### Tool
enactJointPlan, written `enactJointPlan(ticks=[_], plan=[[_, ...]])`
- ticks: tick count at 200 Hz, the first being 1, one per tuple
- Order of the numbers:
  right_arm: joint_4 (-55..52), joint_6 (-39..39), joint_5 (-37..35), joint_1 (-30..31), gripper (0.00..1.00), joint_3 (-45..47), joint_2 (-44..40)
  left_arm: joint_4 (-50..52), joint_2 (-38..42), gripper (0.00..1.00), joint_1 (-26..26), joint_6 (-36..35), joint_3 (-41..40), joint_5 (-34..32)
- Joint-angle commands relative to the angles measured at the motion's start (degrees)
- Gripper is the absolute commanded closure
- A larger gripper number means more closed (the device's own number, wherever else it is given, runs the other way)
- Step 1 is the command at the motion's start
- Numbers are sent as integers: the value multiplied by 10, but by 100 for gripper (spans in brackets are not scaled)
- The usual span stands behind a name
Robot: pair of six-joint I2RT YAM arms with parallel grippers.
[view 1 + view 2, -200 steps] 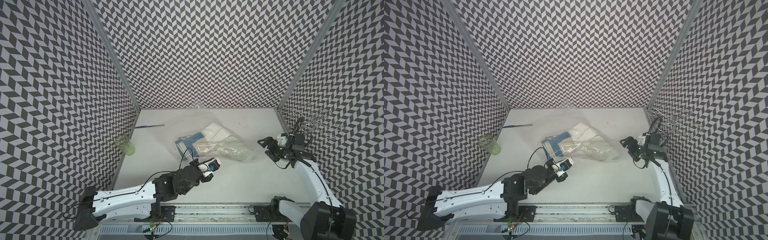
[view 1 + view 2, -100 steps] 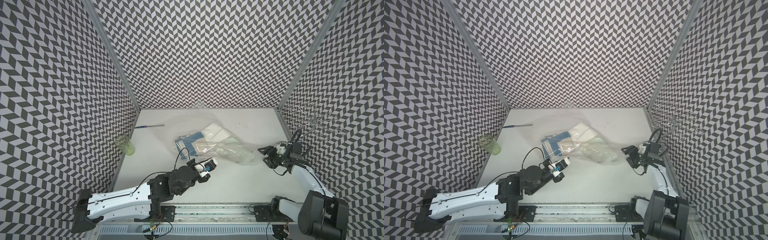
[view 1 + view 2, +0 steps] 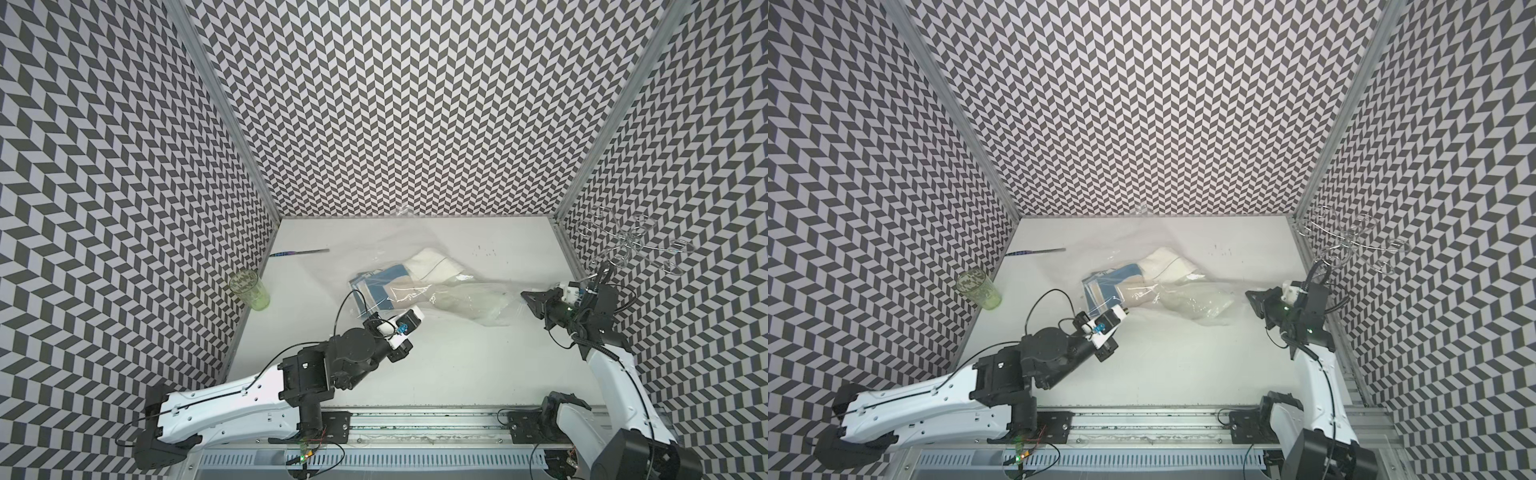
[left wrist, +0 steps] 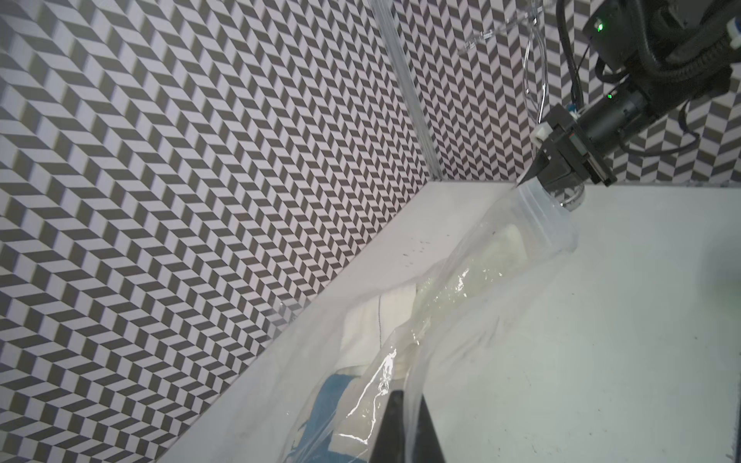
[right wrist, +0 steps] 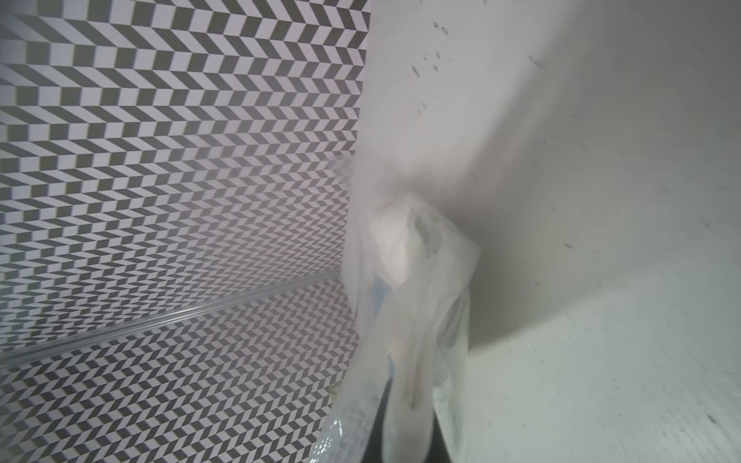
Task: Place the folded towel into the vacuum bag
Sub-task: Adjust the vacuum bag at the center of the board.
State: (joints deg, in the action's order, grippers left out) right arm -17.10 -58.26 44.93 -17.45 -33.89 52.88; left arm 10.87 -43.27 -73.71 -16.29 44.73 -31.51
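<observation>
My left gripper (image 3: 415, 315) is squeezed shut on the vacuum bag (image 3: 478, 305) beside the towel (image 3: 432, 266). My right gripper (image 3: 528, 296) pinches the bag tight on the towel's other side.

- vacuum bag (image 3: 469, 301): thin clear plastic, crinkly, glossy with bright glints; the zip end is milky and less shiny.
- towel (image 3: 432, 266): cream cloth, matt, soft weave, one dark stitch line.
- table (image 3: 457, 374): matt white, smooth, a few dark specks.
- cup (image 3: 249, 289): see-through green, glossy; plastic or glass, can't tell.
- walls (image 3: 395, 104): matt, flat, printed chevron.
- corner post (image 3: 222, 112): bare metal, dull sheen.
- front rail (image 3: 415, 424): bare grey metal, scuffed.
- arm shell (image 3: 232, 399): smooth white plastic, slight gloss; joints matt black.
- wall rack (image 3: 627, 241): thin shiny metal wire.
</observation>
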Motion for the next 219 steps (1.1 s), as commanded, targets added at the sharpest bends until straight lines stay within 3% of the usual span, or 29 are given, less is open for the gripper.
enactJointPlan(ticks=[1,24,60,97,145,192,219], plan=[[35,-28,10,11,100,-55,-15,0,39,100,1,25,48,-26],[87,-78,13,21,100,-100,2,2,60,100,2,19,63,-49],[132,-136,-31,44,100,-262,63,-9,31,100,32,-30,122,-55],[65,-88,-34,44,100,-422,151,32,-19,100,85,-19,235,4],[75,-80,-49,44,100,-369,123,72,-19,100,86,33,241,58],[86,-76,-28,46,100,-273,96,93,-32,100,86,76,183,100],[83,-61,-25,56,100,-227,84,89,-28,100,89,90,156,92]])
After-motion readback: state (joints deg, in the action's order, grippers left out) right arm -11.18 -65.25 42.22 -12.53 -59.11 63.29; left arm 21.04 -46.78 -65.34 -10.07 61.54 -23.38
